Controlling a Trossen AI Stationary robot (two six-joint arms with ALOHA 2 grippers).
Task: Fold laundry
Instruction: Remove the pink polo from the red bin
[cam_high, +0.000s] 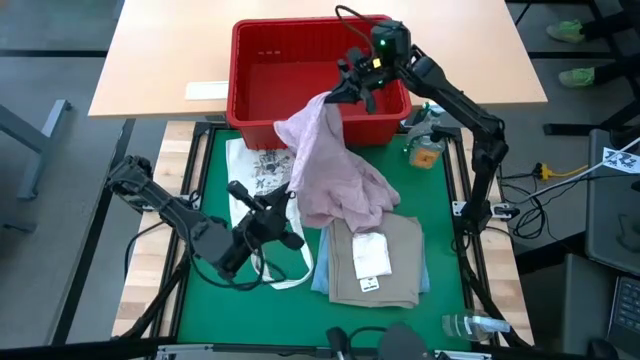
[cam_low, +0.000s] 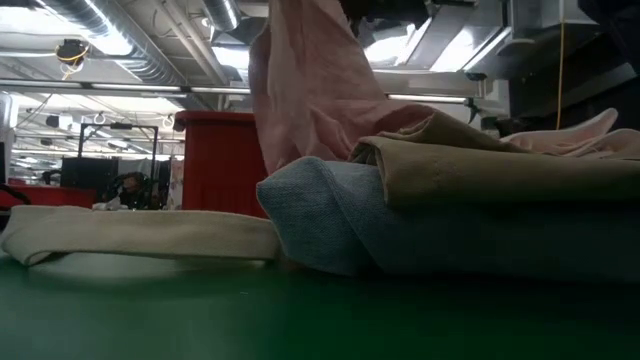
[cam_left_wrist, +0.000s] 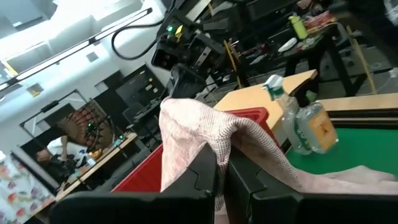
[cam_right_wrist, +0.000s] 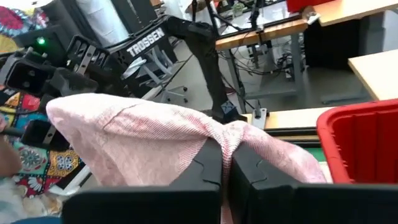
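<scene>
The pale pink shirt (cam_high: 340, 175) hangs as a draped sheet between my two grippers; its lower part rests on the folded pile. My right gripper (cam_high: 345, 95) is raised in front of the red basket, shut on the shirt's upper end. My left gripper (cam_high: 290, 208) sits at the shirt's left edge, high over the table, also shut on it. The tan cloth piece (cam_high: 378, 262) lies folded, with a white label on it, on top of the light blue jeans (cam_high: 320, 280). In the low view the shirt (cam_low: 310, 90) hangs behind the tan piece (cam_low: 500, 175) and the jeans (cam_low: 400, 235). My left gripper pinches a gathered fold of the shirt (cam_left_wrist: 214, 140) between its two fingers (cam_left_wrist: 193, 180). The cloth runs from the hold toward the right gripper and is slack. My right gripper pinches a bunched part of the shirt's upper end (cam_right_wrist: 225, 134) between its two fingers (cam_right_wrist: 205, 168). That end is lifted clear and the cloth hangs below it.
The red basket (cam_high: 260, 60) stands at the far edge of the green mat. A cream printed cloth bag (cam_high: 258, 170) lies flat under my left arm. Bottles (cam_high: 425, 145) stand at the far right, and a spray bottle (cam_high: 470, 325) lies near the right corner.
</scene>
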